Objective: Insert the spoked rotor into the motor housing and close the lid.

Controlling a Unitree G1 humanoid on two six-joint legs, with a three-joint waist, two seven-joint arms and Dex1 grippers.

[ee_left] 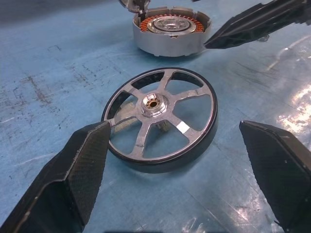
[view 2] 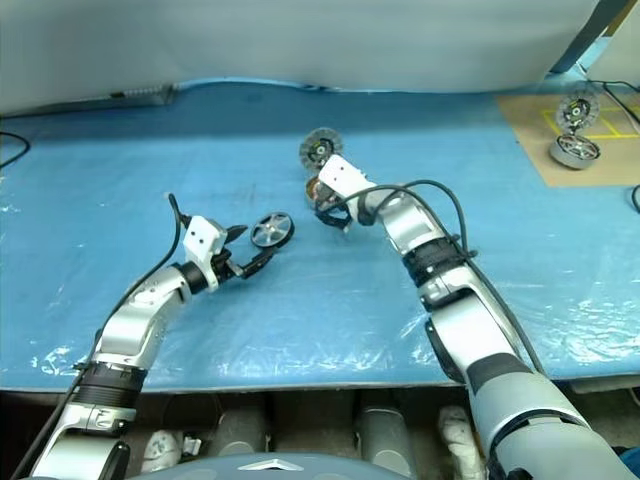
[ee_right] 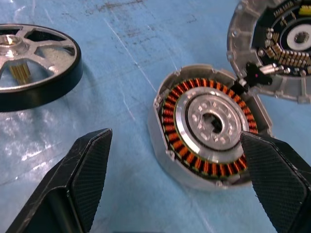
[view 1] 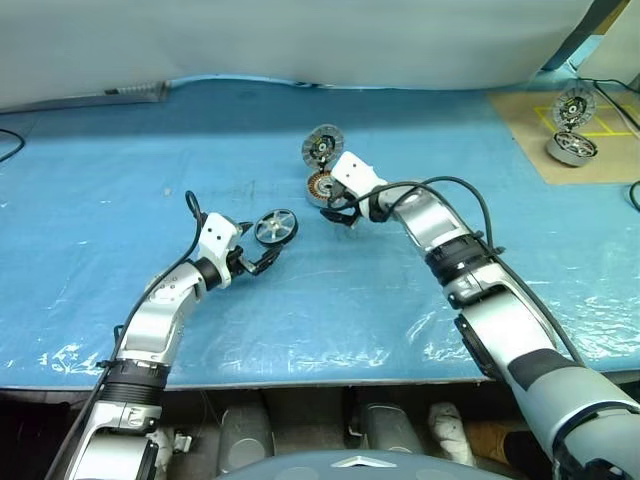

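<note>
Your left gripper (ee_left: 170,160) sits low, jaws spread wide with the spoked rotor (ee_left: 160,118) lying flat between them, ungripped. The motor housing (ee_right: 209,124) is just beyond the rotor, its lid (view 1: 323,146) standing open. Your right gripper (ee_right: 180,174), angled down, straddles the housing with parted fingers.

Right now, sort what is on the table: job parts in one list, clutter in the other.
For the job:
spoked rotor, lying flat between the open left gripper fingers
motor housing, windings exposed
lid, swung open

Lying about:
twin motor unit on the brown board
black cable
</note>
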